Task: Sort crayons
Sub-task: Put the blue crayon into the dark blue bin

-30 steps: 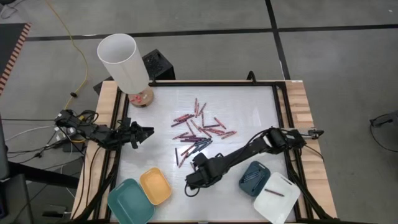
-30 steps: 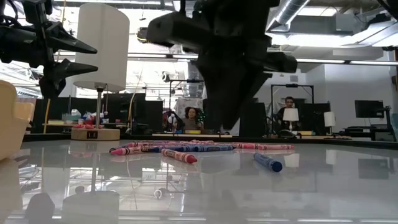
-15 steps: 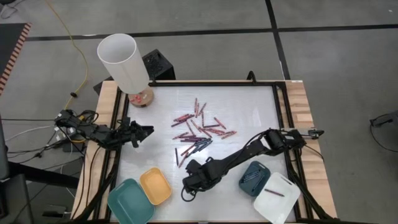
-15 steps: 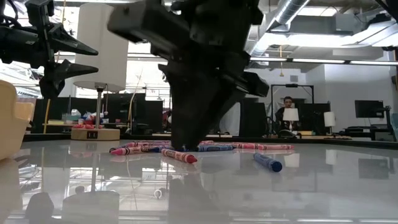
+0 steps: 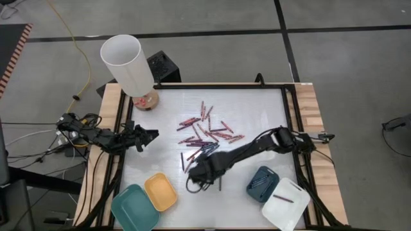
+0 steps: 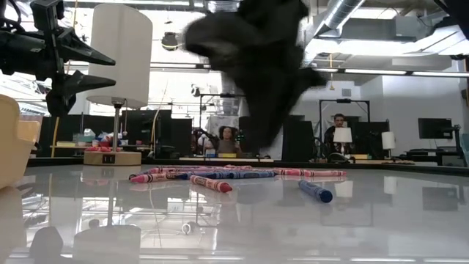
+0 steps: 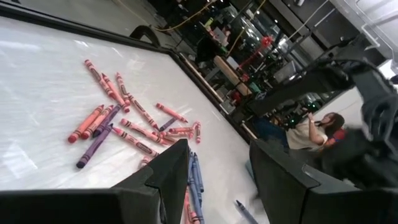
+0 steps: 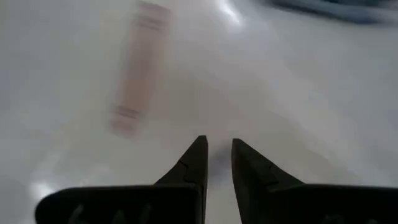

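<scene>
Mostly thin waxy crayons (image 5: 207, 135)

Crayons (image 6: 220, 176) lie on the glossy table (image 6: 293, 227) beneath a dark arm (image 6: 256, 66).

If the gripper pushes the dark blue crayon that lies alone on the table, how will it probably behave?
The dark blue crayon looks round and thin, so it would likely roll. The white table is glossy, so it may also slide. It looks stiff and probably light.

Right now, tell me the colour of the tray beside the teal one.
Yellow tray, clearest in the high view.
</scene>
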Available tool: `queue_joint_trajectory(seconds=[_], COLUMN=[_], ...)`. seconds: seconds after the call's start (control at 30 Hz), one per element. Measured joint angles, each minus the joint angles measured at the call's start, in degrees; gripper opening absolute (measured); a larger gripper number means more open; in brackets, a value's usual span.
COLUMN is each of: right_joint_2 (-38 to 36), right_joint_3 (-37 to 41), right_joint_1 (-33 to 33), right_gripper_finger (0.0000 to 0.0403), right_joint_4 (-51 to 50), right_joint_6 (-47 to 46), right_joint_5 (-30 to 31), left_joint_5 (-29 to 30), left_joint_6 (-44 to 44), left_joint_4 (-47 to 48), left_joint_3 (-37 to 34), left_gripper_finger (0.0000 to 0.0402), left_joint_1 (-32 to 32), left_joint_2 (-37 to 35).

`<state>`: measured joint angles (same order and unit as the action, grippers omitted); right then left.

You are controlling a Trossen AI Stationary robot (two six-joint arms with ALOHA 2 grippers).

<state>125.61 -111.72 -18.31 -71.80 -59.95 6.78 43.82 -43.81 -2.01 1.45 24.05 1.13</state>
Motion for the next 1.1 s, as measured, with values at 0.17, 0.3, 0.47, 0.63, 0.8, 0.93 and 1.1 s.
queue_joint_trajectory(seconds=[0.17,0.3,0.47,0.63,0.8,0.93,1.1], right_joint_2=[-2.6,-3.0,-2.5,-2.4,-2.5,-2.7,-2.5], right_joint_3=[-1.8,-1.1,0.5,1.7,2.4,3.5,6.2], right_joint_1=[-0.8,-4.0,-9.0,-12.9,-12.4,-10.7,-9.4], right_gripper_finger=[0.0065,0.0065,0.0065,0.0066,0.0068,0.0080,0.0116], right_joint_4=[-14.7,-15.9,-13.2,-11.9,-11.4,-7.4,-0.3], right_joint_6=[-6.6,-14.2,-25.4,-37.6,-35.6,-30.4,-24.4], right_joint_5=[0.4,1.0,2.5,8.6,11.6,13.1,12.5], left_joint_5=[-0.6,-0.7,-0.7,-0.2,0.0,0.0,0.0], left_joint_6=[0.0,0.0,0.5,0.6,1.1,1.4,3.5], left_joint_4=[0.0,0.0,0.0,0.0,0.0,0.0,0.0], left_joint_3=[0.0,0.0,0.0,0.0,0.0,0.0,0.0], left_gripper_finger=[0.0160,0.0160,0.0160,0.0160,0.0160,0.0160,0.0160], left_joint_1=[0.0,0.0,0.0,0.0,0.0,0.0,0.0], left_joint_2=[0.0,0.0,0.0,0.0,0.0,0.0,0.0])
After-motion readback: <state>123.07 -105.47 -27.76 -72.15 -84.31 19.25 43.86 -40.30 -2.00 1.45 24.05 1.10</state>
